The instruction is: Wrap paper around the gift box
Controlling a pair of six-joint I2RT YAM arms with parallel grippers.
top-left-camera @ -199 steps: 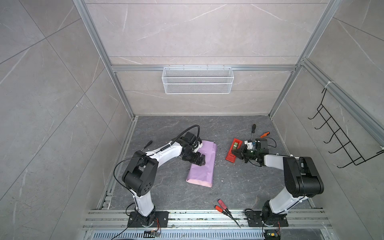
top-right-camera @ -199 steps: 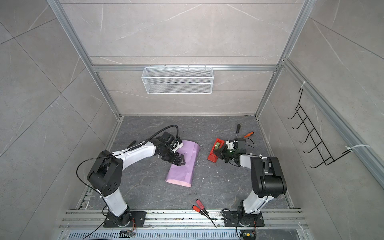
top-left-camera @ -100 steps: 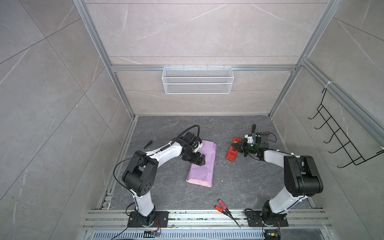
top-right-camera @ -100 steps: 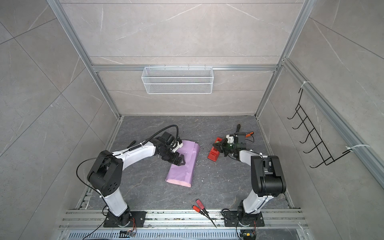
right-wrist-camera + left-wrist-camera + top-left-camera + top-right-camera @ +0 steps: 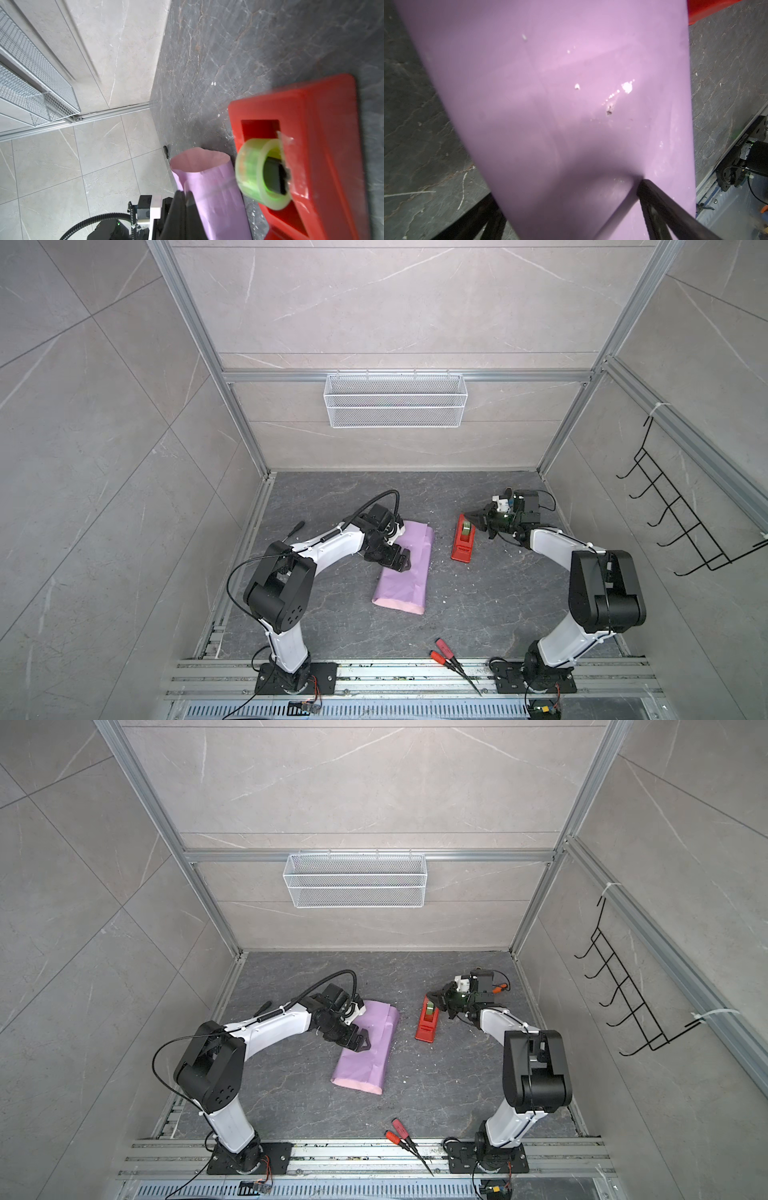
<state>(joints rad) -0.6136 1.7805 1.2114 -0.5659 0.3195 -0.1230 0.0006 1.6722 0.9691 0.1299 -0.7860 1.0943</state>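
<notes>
- L claw (image 5: pixel 397 563): spread wide, grips nothing, tips resting on paper (image 5: pixel 415 572).
- R claw (image 5: pixel 471 516): shut, apparently empty, beside tape dispenser (image 5: pixel 462 547).
- gift box: hidden, presumably inside paper tube, mid-tabletop (image 5: pixel 478 605).
- Step, judged: sealing seam. Next: pull tape strip w/ paper kept pinned.
</notes>
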